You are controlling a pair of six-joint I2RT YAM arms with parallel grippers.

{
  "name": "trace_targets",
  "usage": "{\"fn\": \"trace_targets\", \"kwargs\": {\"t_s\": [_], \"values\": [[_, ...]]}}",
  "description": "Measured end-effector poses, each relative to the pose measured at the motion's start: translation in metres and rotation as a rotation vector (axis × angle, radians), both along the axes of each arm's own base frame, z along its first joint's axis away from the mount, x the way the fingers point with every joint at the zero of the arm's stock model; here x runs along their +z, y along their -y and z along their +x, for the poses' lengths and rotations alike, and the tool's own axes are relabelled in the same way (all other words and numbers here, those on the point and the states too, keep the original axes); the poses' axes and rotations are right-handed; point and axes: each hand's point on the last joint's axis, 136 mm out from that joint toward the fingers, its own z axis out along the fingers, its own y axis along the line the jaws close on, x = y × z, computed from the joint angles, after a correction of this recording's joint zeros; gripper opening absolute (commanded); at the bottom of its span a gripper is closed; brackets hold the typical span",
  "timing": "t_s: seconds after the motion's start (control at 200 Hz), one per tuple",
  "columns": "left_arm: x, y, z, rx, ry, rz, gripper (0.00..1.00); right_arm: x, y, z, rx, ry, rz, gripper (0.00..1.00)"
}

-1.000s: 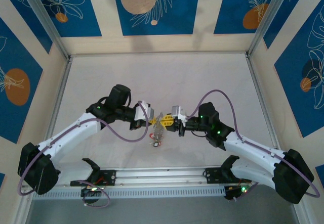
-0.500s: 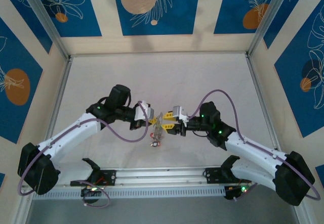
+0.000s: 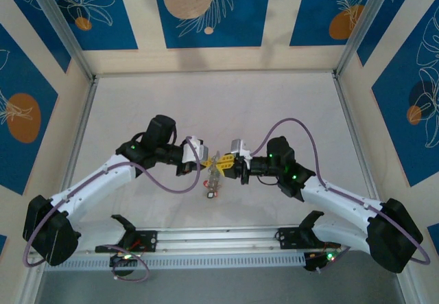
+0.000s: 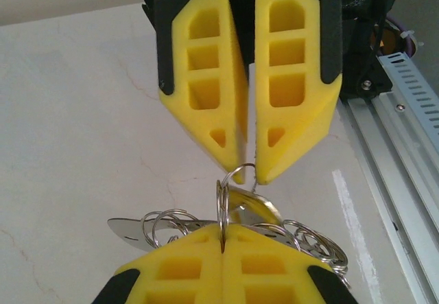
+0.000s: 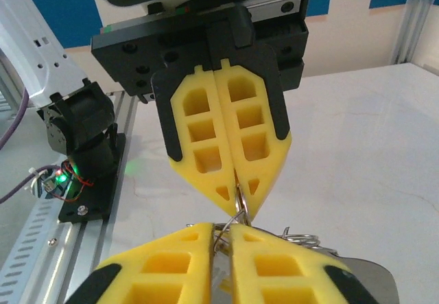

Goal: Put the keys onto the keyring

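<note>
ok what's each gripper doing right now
Left gripper: closed on the upright grey metal ring.
Right gripper: closing on a thin silver wire loop.

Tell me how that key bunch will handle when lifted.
Likely floppy: the keys dangle from small loops on the keyring, so they should swing. Probably slippery: the ring is thin bare metal, held edge-on. Seems light: thin wire and small keys.

No writing, number or brand mark can be read on anything here. The blue wall panels [image 3: 206, 9] bear only drawn white leaves and orange discs, without letters. The tags on the keys [image 3: 213, 180] are too small to make out any marking.
</note>
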Motion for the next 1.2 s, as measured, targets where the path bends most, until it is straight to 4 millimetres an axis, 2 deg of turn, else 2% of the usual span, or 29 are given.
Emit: {"fn": "trace_targets", "kwargs": {"t_s": [0.075,0.3,0.565,0.72,1.2], "values": [[-0.001,0.0,0.0,0.001,0.0,0.001,0.0,0.0,0.0,0.002,-0.013,-0.012,0.002,0.0],[-0.002,-0.003,0.003,0.03,0.01,0.004,0.0,-0.003,0.001,0.008,-0.059,-0.063,0.003,0.0],[-0.005,-0.004,0.005,0.051,0.012,0.009,0.0,-0.021,0.007,0.009,-0.105,-0.13,-0.018,0.0],[-0.004,-0.002,0.006,0.055,0.012,-0.001,0.0,-0.021,0.011,0.009,-0.123,-0.133,-0.008,0.0],[-0.003,-0.001,0.004,0.043,0.017,-0.017,0.0,-0.028,0.0,0.012,-0.098,-0.179,-0.023,0.0]]}}
